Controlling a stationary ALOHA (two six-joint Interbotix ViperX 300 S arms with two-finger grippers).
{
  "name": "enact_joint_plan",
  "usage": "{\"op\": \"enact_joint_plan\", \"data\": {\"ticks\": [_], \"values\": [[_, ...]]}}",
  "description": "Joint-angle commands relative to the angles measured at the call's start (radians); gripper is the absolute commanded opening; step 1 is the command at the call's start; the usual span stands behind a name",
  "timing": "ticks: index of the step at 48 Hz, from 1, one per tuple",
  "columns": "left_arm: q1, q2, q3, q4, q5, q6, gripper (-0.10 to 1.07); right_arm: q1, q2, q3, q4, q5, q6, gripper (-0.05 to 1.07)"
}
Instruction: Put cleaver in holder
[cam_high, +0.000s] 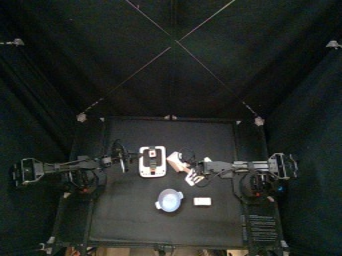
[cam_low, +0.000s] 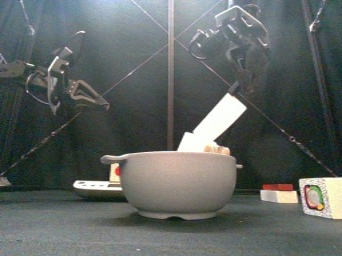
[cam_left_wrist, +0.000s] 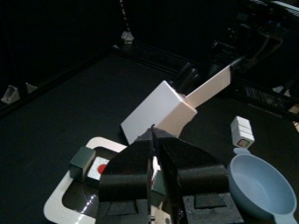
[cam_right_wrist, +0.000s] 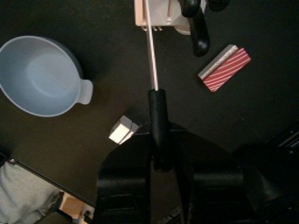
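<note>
White blade of the cleaver (cam_low: 223, 116) hangs tilted, tip down at the holder (cam_left_wrist: 160, 111), handle pinched in the right gripper (cam_right_wrist: 159, 129) — jaws clamped on it. Holder's behind the bowl (cam_low: 171, 182), mid-table. Left gripper (cam_left_wrist: 160, 150) sits near the block; jaws look shut, nothing in them. Imo: square the blade w/ the slot, go slow, let the left steady the block.

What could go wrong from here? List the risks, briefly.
1. The white-bladed cleaver in the right gripper slants at the tan wooden holder block; it could miss the slot or jam.
2. The left gripper hangs shut, off the holder, so a sideways push might tip it.
3. The round blue bowl stands close by and could get knocked.
</note>
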Motion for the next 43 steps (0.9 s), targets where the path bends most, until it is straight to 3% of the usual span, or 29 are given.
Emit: {"op": "enact_joint_plan", "data": {"ticks": [1, 43], "values": [[0.002, 0.000, -0.009, 0.002, -0.005, 0.002, 0.48, -0.020, -0.015, -0.031, 0.003, 0.006, 0.002, 0.48], [0.003, 0.000, -0.003, 0.002, -0.003, 0.002, 0.48, -0.098, 0.080, -0.143, 0.098, 0.101, -0.097, 0.48]]}}
